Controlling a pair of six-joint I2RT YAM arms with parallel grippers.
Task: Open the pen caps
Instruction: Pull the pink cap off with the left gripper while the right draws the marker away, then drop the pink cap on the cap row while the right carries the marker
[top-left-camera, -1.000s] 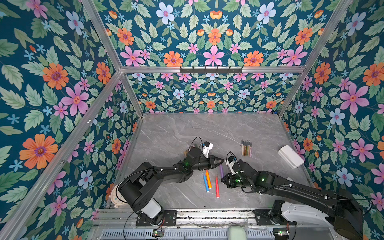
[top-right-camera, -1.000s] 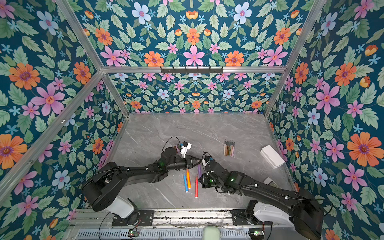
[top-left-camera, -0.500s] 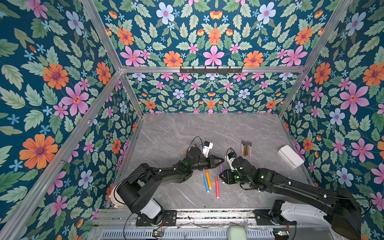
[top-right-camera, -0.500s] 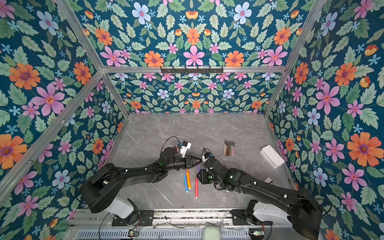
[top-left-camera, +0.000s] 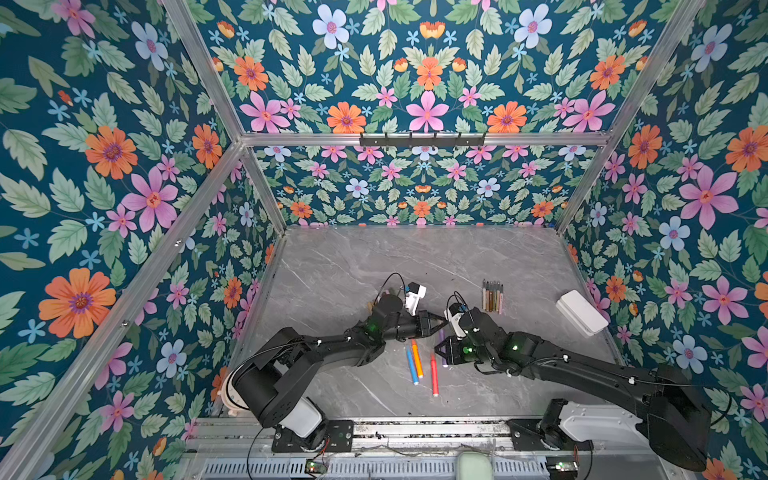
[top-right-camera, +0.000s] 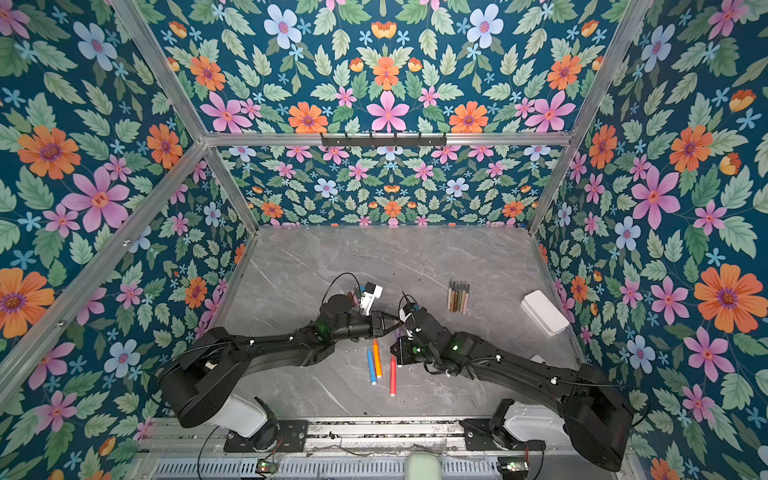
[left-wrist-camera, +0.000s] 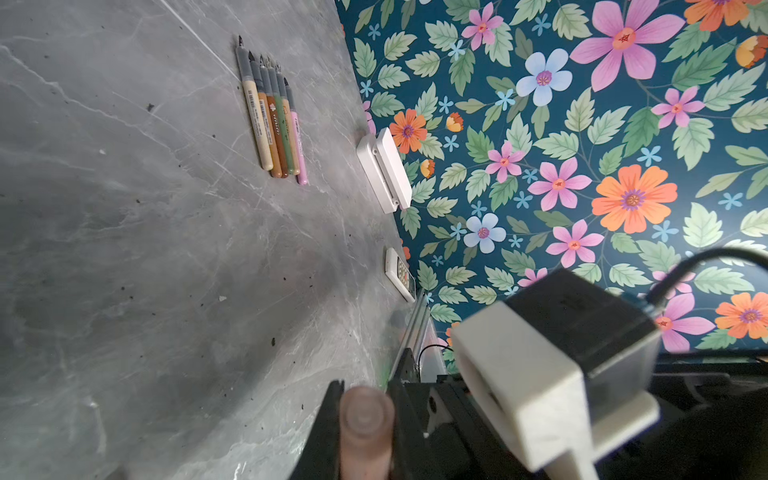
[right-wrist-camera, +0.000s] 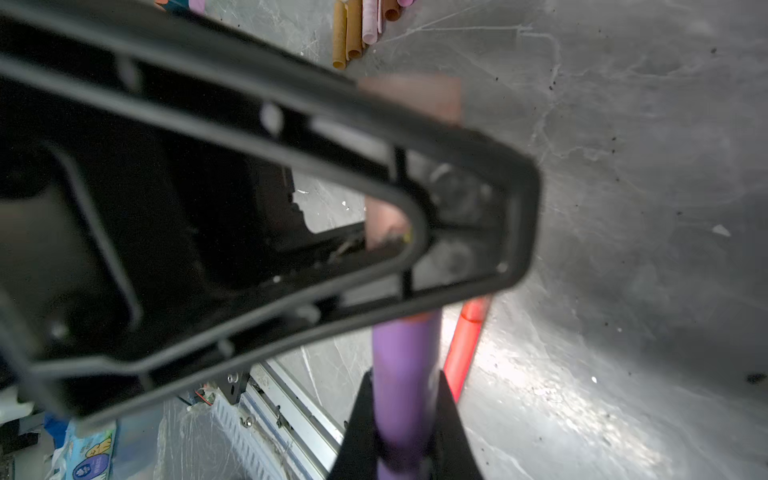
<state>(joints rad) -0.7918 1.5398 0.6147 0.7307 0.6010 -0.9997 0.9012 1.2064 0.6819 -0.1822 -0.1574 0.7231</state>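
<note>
My left gripper (top-left-camera: 436, 322) is shut on a pinkish translucent pen cap (left-wrist-camera: 366, 419). In the right wrist view the cap's end (right-wrist-camera: 411, 99) sticks out past the left gripper's black finger. My right gripper (top-left-camera: 443, 350) is shut on the purple pen (right-wrist-camera: 405, 374), whose body lies in line with the cap. The finger hides where pen and cap meet. Both grippers meet well above the table, near its middle front, in both top views. Blue (top-left-camera: 411, 368), orange (top-left-camera: 417, 357) and red (top-left-camera: 434, 376) pens lie capped on the table next to them.
A row of several uncapped pens (top-left-camera: 492, 296) lies behind the right gripper. Loose caps (right-wrist-camera: 353, 29) lie in a row behind the left arm. A white box (top-left-camera: 582, 312) and a small remote (left-wrist-camera: 401, 274) sit by the right wall.
My right gripper has shifted a little back along the purple pen, closer to the left gripper. The left gripper has stayed in place with the cap.
</note>
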